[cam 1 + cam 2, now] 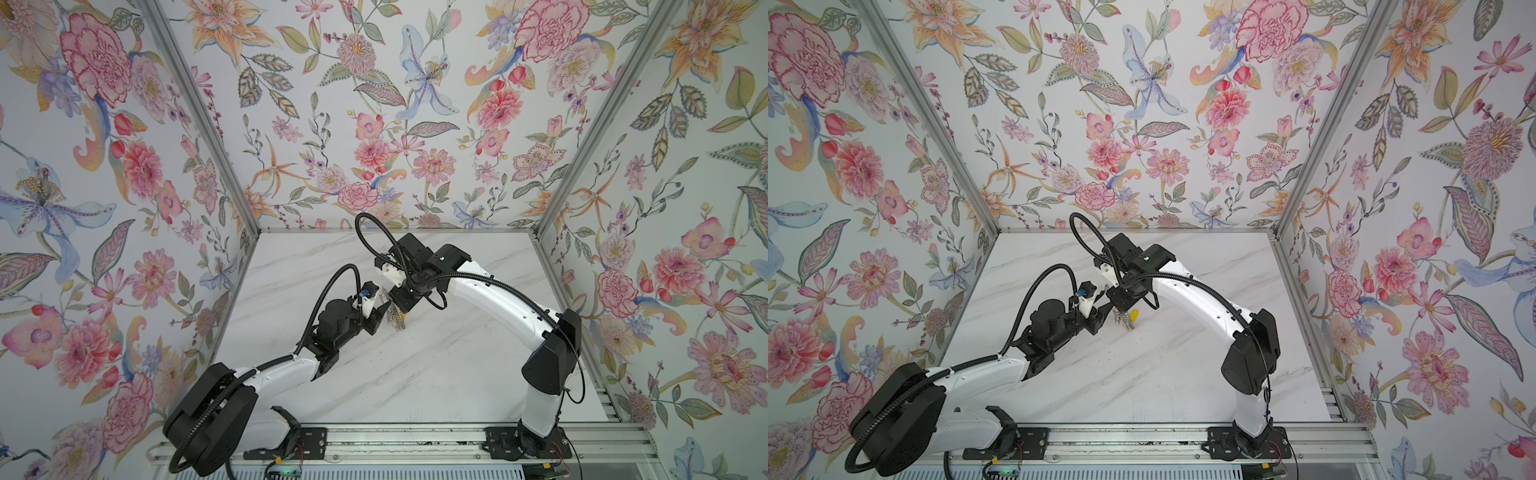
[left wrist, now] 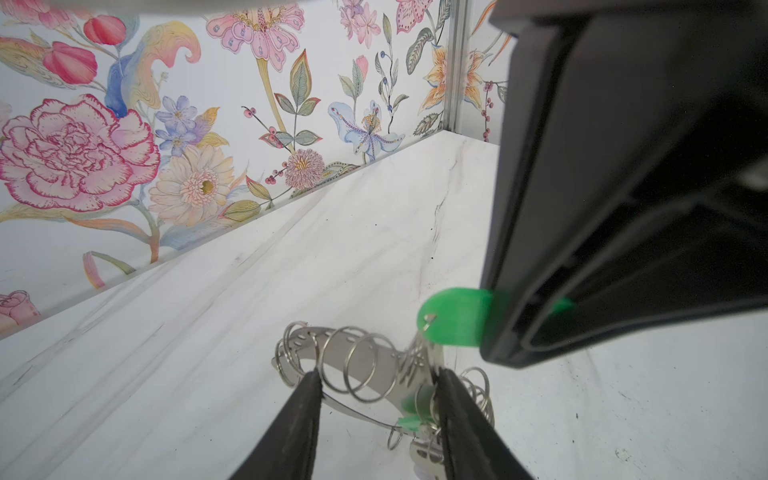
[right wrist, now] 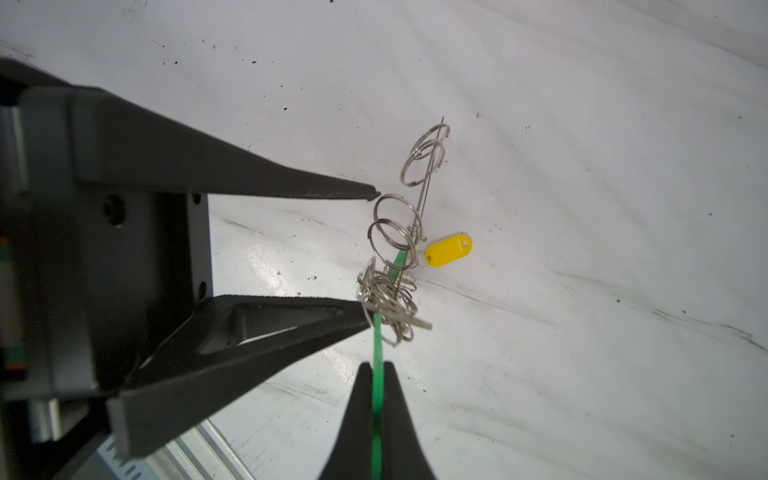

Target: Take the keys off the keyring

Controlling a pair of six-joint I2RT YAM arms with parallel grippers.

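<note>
**Two robot arms meet over a white marble-patterned tabletop** [image 1: 415, 374], just below the centre of both top views. A flat grey metal crescent keyring [image 2: 336, 349] stands on edge between them.

The left gripper [image 2: 376, 372] reaches in from the lower left. Its black fingers [image 2: 307, 415] are half spread beside the crescent, not yet clasping the plate.

The right gripper [image 3: 377, 365] comes in from the upper right. Its jaws are pressed together on an oblong bright green plastic tag [image 2: 455, 318], and the tag's holed end sits just beside one tip of the plate.

Silver wire rings [image 3: 395, 224] line the plate's outer edge, and several of them hang bare. Small silver keys [image 3: 417, 323] bunch in a tangle of rings touching one fingertip of the left gripper.

An oblong yellow plastic tag [image 3: 449, 249] sits just beside the keyring, on the side away from the left gripper. In a top view it shows immediately right of the plate [image 1: 1133, 314]; whether it rests on the table cannot be told.

Floral-printed walls [image 1: 374, 124] enclose the table on three sides.
</note>
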